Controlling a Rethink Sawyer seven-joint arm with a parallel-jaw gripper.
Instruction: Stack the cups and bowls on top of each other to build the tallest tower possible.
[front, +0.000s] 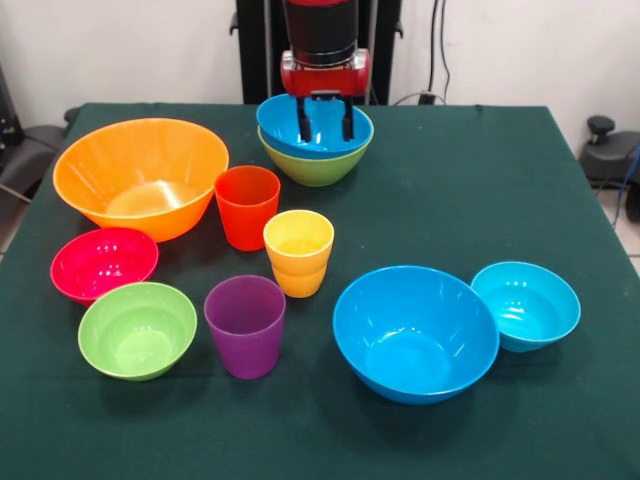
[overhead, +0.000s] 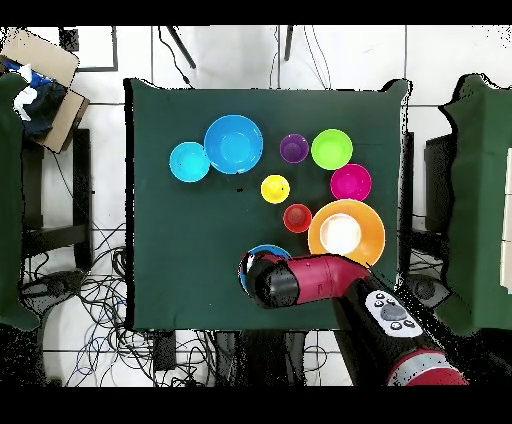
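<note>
A dark green tabletop (front: 560, 180) fills the scene, a white wall behind it and tangled cables on the floor around it in the overhead view. My tool (front: 324, 122) hangs over the far middle edge of the cloth, its two black fingers spread apart and dipping inside the large blue bowl (front: 285, 125) that sits nested in the medium green bowl (front: 315, 167). The fingers grip nothing that I can see; they stand apart with blue showing between them.

In the front view, the huge orange-yellow bowl (front: 140, 175) stands left of that pair, near the left edge. Just beside it is the ribbed orange-red cup (front: 246, 206), and the yellow cup (front: 298, 251) stands close in front of that one. The purple cup (front: 245, 325) stands nearer the camera, between the small green bowl (front: 137, 329) and the second large blue bowl (front: 415, 332). The pink-red bowl (front: 103, 263) lies behind the small green one, touching or nearly touching it. The small light-blue bowl (front: 527, 303) presses against the right side of the second large blue bowl.

Open cloth lies across the far right quarter and along the near edge in front of the bowls.
</note>
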